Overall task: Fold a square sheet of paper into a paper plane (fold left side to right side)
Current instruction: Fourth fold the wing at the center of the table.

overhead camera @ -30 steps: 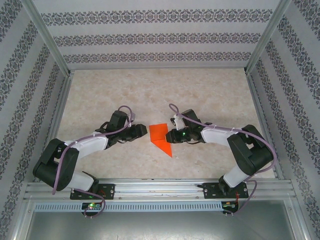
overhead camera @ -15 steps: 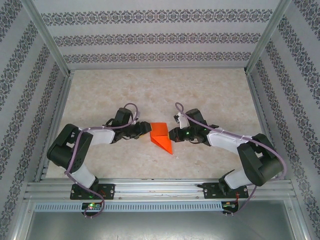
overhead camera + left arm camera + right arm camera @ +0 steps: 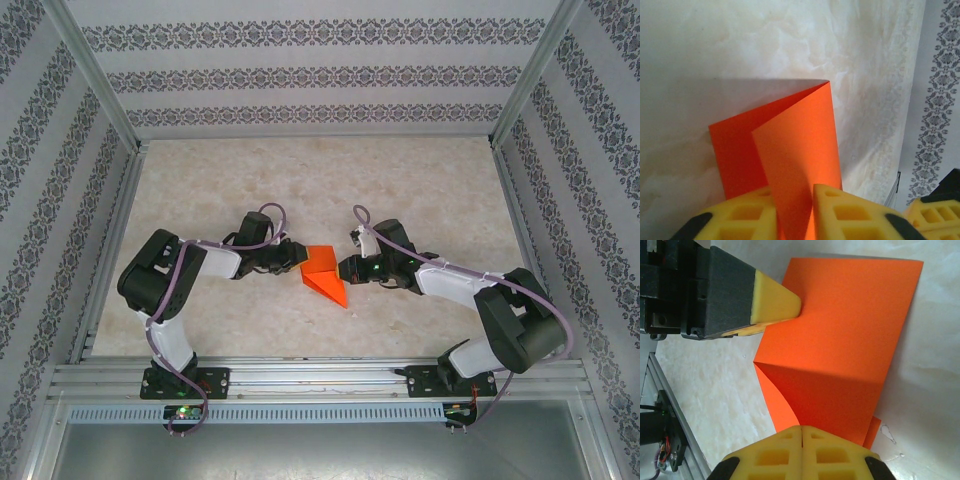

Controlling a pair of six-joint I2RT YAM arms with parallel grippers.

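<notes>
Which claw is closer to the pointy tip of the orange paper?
The right claw: it sits at the orange paper's right edge, just beyond the pointy tip. The left claw pinches the far-left side, farther away.

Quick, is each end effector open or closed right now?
Left end effector: closed on a raised flap of the orange paper.
Right end effector: closed, tips against the paper; grip unclear.

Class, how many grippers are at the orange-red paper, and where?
2. The left gripper, a flap between its fingers, left of the folded orange-red paper sheet; the right gripper, closed, on its right.
</notes>
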